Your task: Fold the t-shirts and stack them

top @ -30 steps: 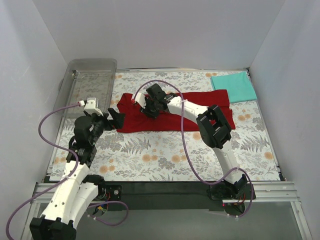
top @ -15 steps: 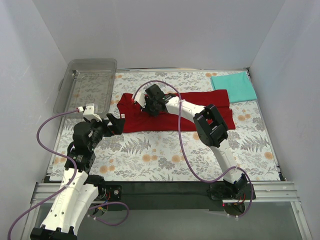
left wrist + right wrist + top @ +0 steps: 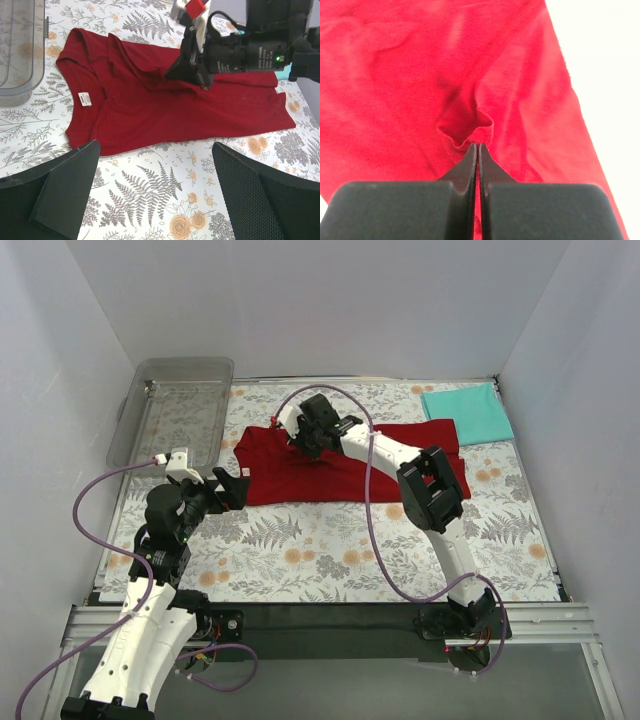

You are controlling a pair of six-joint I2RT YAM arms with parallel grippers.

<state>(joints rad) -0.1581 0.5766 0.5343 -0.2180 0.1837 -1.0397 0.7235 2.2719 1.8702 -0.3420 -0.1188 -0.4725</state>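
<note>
Clear plastic tray (image 3: 175,415), ribbed floor and rounded corners, sits at the 10 o'clock corner of the bench (image 3: 330,550), just beside the red shirt's collar end but not on it. Bench cover is printed with grey ferns and orange flowers. White walls close in three sides. The right arm reaches in from 5 o'clock and lies over the middle of the red shirt (image 3: 290,475), hiding part of it from overhead; its purple cable (image 3: 365,530) loops across the bench. Red shirt lies centre toward 12 o'clock, long axis from 9 to 3, collar at 9 with a small white label (image 3: 85,99) showing inside the neck. It is mostly flat, soft knit with shallow creases, lower edge straight. Right end effector (image 3: 300,440) is pinched fully together on a fold of the red cloth near the upper shoulder; a hemmed edge puckers up at the tips and a ridge rises off the bench. Left end effector (image 3: 232,483) hangs at the shirt's 8 o'clock corner, fingers spread wide, gripping nothing. Teal shirt (image 3: 468,412), a flat folded rectangle with smooth edges, rests at 1 o'clock, touching the red shirt's far corner.
</note>
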